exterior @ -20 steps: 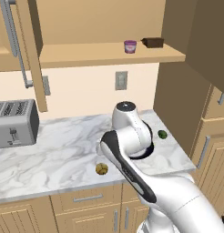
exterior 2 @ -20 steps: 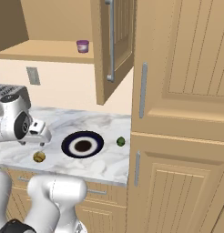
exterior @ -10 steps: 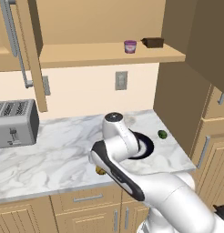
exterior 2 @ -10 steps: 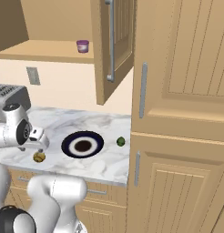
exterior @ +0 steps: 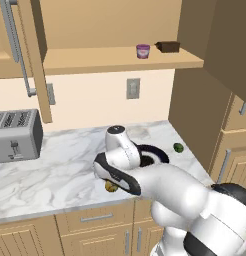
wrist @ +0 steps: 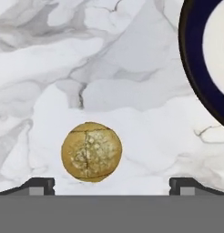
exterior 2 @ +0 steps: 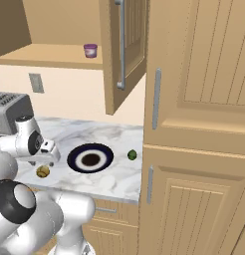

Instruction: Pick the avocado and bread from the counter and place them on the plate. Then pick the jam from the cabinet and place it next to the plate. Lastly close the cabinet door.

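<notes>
- So, my gripper (wrist: 112, 186) hangs over the counter (wrist: 132, 91) with its jaws spread wide and nothing between them; the two dark tips show far apart at the bottom of the hand view.
- The bread (wrist: 91, 151) lies on the marble just ahead of the tips, but off to one side, nearer one tip than the other rather than centred in the gap.
- From the right base view the bread (exterior 2: 43, 171) sits near the front edge of the counter, beside the plate (exterior 2: 90, 159) and apart from it.
- I judge the step in hand to be the bread pick, and the first thing to get right is centring: slide sideways until the lump sits midway between my tips before I go down.
- Then descend straight, so that neither tip nudges the round piece and sets it rolling toward the counter's edge.
- It is lumpy and probably soft, so I would close gently around its widest part, low enough that it cannot squirt out.
- The avocado (exterior 2: 132, 155) waits on the far side of the plate, well clear of this pick.
- The jam (exterior: 143, 51) stands on the open cabinet (exterior: 110, 60) shelf, near a dark box (exterior: 168, 47).
</notes>
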